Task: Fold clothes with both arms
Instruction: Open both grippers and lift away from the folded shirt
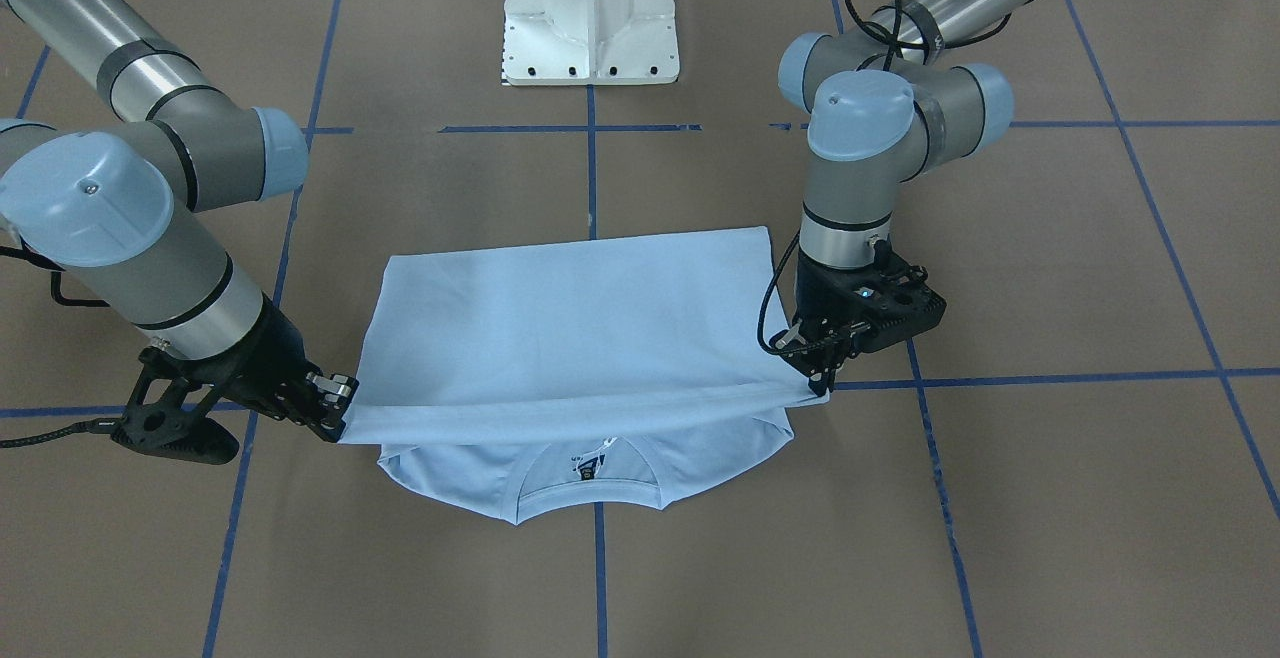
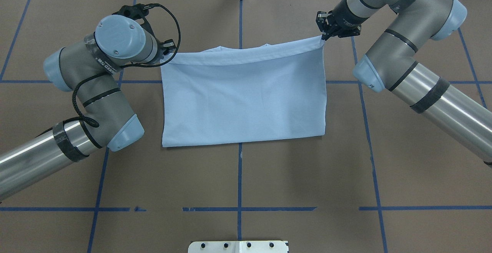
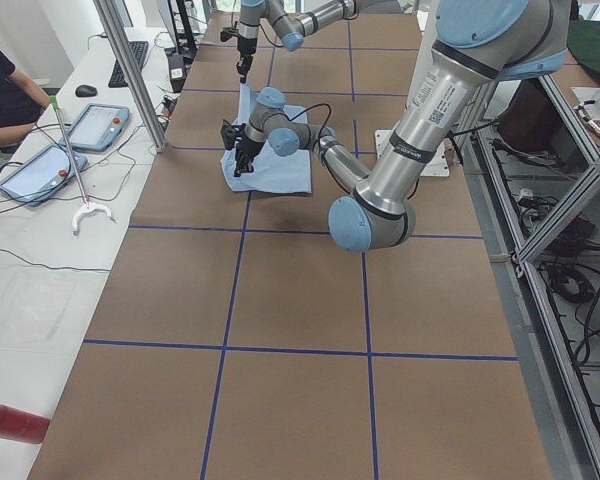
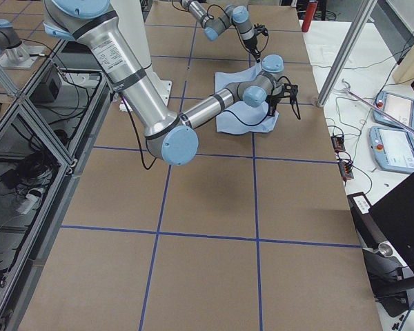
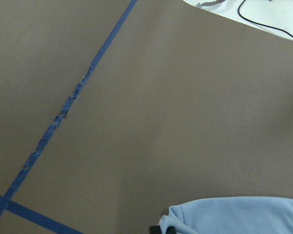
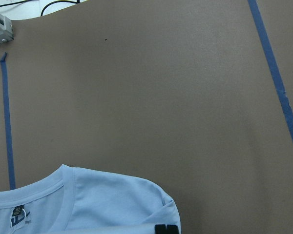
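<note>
The pale light-blue T-shirt [image 1: 570, 328] lies in the middle of the brown table, its lower half folded over toward the collar [image 1: 590, 483]. The neck label and part of the print show under the lifted edge. My left gripper [image 1: 822, 383] is shut on one corner of the lifted edge. In the overhead view it is mostly hidden by its wrist [image 2: 170, 52]. My right gripper [image 1: 340, 408] is shut on the other corner, and it also shows in the overhead view [image 2: 324, 37]. The edge hangs taut between them, just above the shirt [image 2: 242, 99].
The white pedestal base [image 1: 590, 18] stands at the robot's side of the table. Blue tape lines [image 2: 240, 176] cross the brown surface. A metal post [image 3: 130, 70], tablets and an operator are at the far table edge. A red cylinder [image 3: 10, 420] lies off the table.
</note>
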Available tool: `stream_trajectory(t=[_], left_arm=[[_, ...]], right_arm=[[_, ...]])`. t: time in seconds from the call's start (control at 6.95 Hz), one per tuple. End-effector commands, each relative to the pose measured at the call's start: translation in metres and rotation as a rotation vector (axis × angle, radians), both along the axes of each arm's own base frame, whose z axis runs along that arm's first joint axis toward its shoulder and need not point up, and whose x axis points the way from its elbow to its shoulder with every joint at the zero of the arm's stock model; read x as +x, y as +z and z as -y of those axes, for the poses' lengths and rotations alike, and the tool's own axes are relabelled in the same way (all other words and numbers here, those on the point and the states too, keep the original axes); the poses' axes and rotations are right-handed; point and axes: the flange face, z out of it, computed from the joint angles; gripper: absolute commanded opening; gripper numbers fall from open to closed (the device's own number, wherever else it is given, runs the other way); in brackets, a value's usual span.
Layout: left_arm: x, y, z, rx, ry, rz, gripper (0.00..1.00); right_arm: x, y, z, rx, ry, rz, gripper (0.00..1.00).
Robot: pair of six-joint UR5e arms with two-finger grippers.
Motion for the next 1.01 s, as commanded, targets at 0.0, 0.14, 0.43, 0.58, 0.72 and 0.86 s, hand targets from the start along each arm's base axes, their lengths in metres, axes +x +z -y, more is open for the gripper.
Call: stream_trajectory(t=[0.0,0.14,0.43,0.58,0.72,0.86], left_arm=[[0.004,-0.011,0.002,0.008,-0.003,-0.015,0.00],[0.005,-0.012,0.001,0.009,0.000,-0.016,0.00],[0.007,-0.011,0.000,0.005,-0.002,-0.019,0.19],[0.007,-0.010,0.001,0.006,-0.002,-0.017,0.78],[0.008,-0.011,0.002,0.009,0.003,-0.011,1.00],[0.008,-0.012,0.002,0.010,0.003,-0.012,1.00]], right_arm=[[-0.004,-0.006,-0.002,0.007,-0.007,0.006,0.00],[-0.014,-0.006,-0.007,0.011,-0.021,0.005,0.00],[-0.019,0.010,-0.017,0.061,-0.029,0.039,0.15],[-0.024,0.017,-0.013,0.043,-0.025,0.031,0.81],[-0.024,0.018,-0.011,0.034,-0.020,0.029,1.00],[-0.022,0.016,-0.010,0.034,-0.018,0.033,1.00]])
